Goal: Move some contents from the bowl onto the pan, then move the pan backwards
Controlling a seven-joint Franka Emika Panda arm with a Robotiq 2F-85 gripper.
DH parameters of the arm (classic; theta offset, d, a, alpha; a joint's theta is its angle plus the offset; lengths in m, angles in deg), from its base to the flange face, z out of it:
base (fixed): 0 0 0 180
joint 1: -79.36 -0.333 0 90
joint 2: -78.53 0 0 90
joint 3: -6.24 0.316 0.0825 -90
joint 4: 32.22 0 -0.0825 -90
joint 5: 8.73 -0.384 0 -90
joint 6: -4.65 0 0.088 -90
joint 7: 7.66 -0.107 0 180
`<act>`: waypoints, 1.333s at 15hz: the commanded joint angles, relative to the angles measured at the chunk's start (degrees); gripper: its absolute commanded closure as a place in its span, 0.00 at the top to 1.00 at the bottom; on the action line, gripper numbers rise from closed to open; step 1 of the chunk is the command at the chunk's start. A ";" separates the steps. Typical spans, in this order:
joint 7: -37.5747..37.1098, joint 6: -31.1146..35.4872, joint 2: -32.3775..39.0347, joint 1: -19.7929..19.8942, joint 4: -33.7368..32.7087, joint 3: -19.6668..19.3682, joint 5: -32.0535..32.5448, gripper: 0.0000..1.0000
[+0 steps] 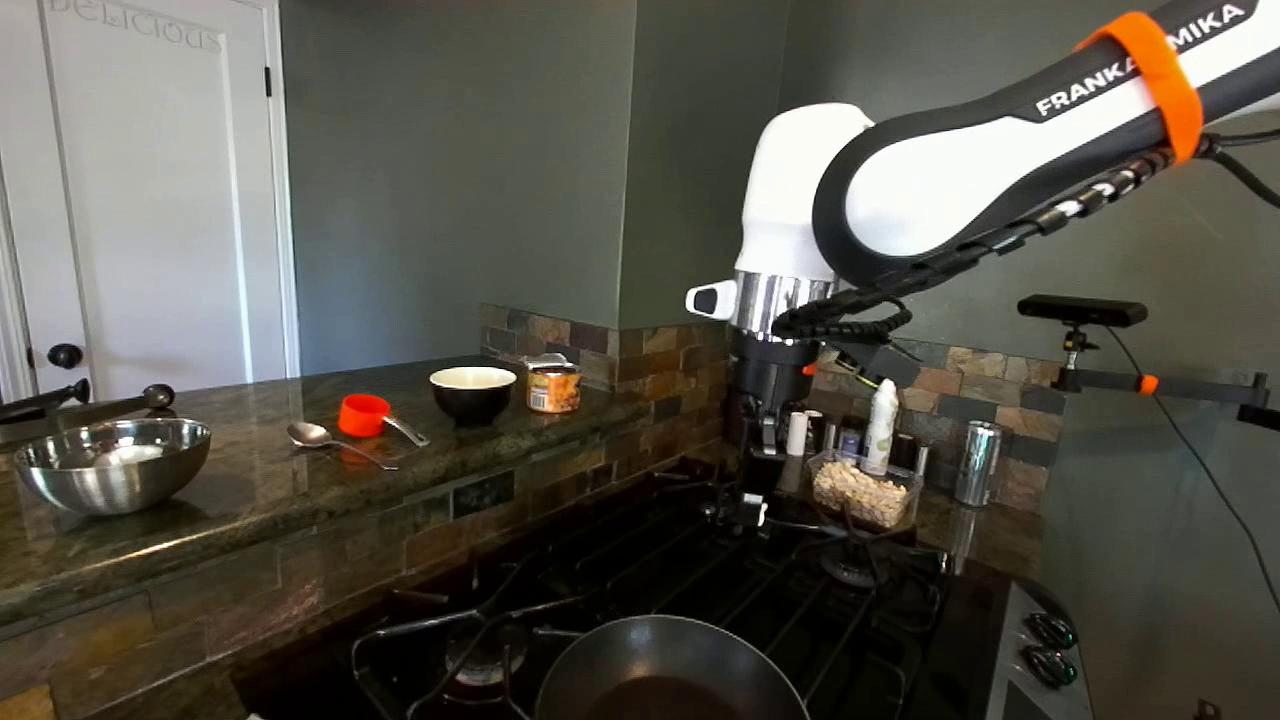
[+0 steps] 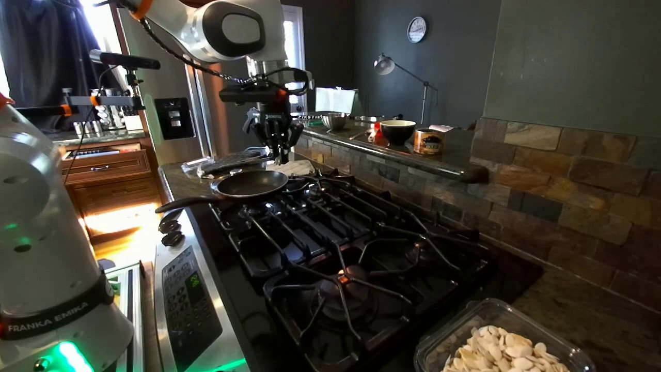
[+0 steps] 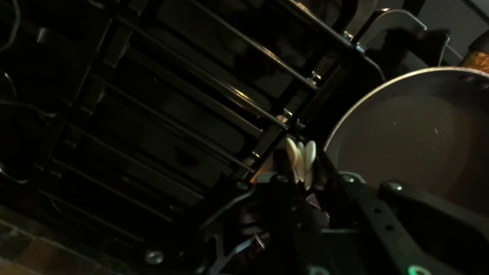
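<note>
One steel bowl (image 1: 115,480) is noted at far left in an exterior view, set on the raised table (image 1: 260,460); no part in the task is expected of it.

Rightward, the pan (image 1: 670,665): rested on the stove grate (image 3: 238,93), cut off by the lower frame edge; no pieces are made out in the part shown. In an exterior view its handle (image 2: 188,203) is pointed out past the stove knobs (image 2: 172,237).

Next, the tool (image 3: 303,162): hung above the grate, narrowed, three or so pale pieces (image 3: 300,164) pinched at its tips. In the wrist view the pan's rim is found just right of those tips, its floor farther right, its handle at the upper right. On this the coming move is judged to turn: a shift toward the pan's floor is wanted before release, or pieces may be lost through the grate.

Rightward again, the clear container (image 2: 547,336), taken as the task's bowl: well filled with like pieces. Pan's backward move: judged not yet due.
</note>
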 commanded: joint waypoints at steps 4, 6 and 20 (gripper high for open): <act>14.54 7.25 1.77 -8.16 -0.72 -1.72 -4.61 0.05; 20.35 7.10 3.58 -10.37 -2.31 -2.10 -7.68 0.05; 27.57 -5.48 15.59 -8.43 -13.50 5.52 -5.86 0.44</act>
